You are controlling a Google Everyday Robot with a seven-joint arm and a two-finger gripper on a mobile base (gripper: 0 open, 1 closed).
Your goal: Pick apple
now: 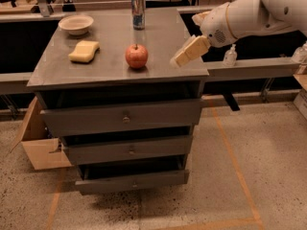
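A round red apple [136,56] with yellowish patches and a short stem sits upright near the front middle of the grey cabinet top [158,37]. My gripper [178,60], with tan fingers on a white arm, comes in from the right. It hangs well above the top's front right part, a short way to the right of the apple and apart from it. It holds nothing that I can see.
A drink can [138,12] stands behind the apple. A yellow sponge [84,51] lies to its left and a pale bowl [76,24] sits at the back left. The drawers below stand slightly open. A cardboard box [36,140] is on the floor at left.
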